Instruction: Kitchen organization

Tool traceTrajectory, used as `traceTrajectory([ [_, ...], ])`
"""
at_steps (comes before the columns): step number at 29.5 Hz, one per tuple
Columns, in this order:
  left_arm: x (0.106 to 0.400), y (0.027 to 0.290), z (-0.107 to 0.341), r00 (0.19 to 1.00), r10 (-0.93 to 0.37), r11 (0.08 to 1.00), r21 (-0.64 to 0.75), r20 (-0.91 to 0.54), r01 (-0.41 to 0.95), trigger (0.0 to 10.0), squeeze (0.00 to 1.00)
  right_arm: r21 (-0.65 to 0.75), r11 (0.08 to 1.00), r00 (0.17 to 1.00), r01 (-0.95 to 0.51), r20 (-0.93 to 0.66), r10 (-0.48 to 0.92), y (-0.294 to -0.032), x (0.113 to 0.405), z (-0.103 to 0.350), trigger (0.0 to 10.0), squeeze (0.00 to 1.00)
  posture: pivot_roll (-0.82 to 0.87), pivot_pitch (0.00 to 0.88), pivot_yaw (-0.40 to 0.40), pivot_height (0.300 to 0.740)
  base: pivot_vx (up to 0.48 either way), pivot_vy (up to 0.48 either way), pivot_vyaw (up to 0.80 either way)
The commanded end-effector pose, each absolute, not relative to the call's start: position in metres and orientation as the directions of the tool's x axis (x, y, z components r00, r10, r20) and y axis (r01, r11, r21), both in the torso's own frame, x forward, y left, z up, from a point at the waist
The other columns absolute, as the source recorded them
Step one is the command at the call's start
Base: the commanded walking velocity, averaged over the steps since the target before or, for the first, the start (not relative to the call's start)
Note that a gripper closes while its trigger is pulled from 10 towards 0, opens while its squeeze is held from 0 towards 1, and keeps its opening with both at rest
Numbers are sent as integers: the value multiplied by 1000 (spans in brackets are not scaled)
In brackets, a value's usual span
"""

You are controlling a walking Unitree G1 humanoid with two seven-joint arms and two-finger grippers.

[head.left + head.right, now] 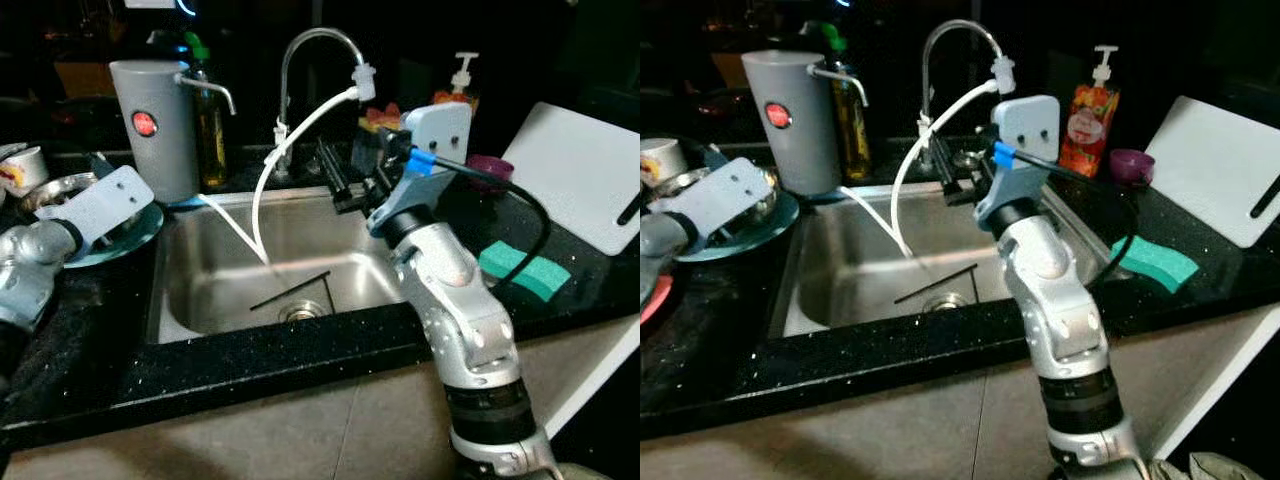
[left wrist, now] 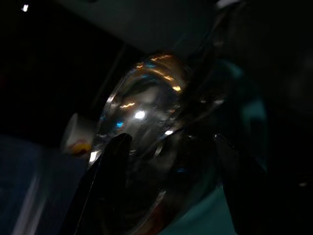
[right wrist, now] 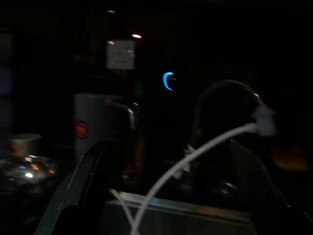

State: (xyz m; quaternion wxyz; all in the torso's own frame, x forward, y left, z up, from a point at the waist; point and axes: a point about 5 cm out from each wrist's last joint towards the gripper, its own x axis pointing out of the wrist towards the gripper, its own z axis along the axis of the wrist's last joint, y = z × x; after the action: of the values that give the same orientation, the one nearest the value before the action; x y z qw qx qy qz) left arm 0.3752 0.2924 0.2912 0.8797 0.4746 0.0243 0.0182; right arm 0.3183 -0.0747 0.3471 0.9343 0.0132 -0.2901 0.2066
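The right arm (image 1: pixel 455 300) is made of rounded silver metal segments, with small round screw holes on the side. Near its base there is a black ribbed ring. At the wrist sits a pale grey flat plate (image 1: pixel 440 128) with two dark screws, and below it a blue clip. A black cable (image 1: pixel 530 215) runs in a loop from this plate along the arm. The right pincer (image 1: pixel 338 182) has long black fingers. The left arm (image 1: pixel 30 262) is silver too, with the same pale plate (image 1: pixel 105 205) and two screws.
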Motion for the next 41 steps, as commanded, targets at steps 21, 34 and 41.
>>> traceTrajectory([
  [21, 391, 292, 292, 996, 48, 499, 862, 71, -85, 0, 0, -62, 904, 742, -423, 548, 385, -69, 313, 350, 10000, 0, 67, 59, -64, 740, 0, 0, 0],
  [34, 390, 279, 317, 981, -40, 495, 857, 192, -147, 10000, 231, -55, 900, 744, -433, 542, 391, -67, 313, 348, 10000, 0, 77, 56, -68, 740, 0, 0, 0],
  [41, 386, 281, 326, 983, -61, 619, 779, 175, -100, 10000, 1000, -63, 896, 740, -440, 539, 402, -65, 311, 346, 10000, 0, 80, 58, -71, 740, 0, 0, 0],
])
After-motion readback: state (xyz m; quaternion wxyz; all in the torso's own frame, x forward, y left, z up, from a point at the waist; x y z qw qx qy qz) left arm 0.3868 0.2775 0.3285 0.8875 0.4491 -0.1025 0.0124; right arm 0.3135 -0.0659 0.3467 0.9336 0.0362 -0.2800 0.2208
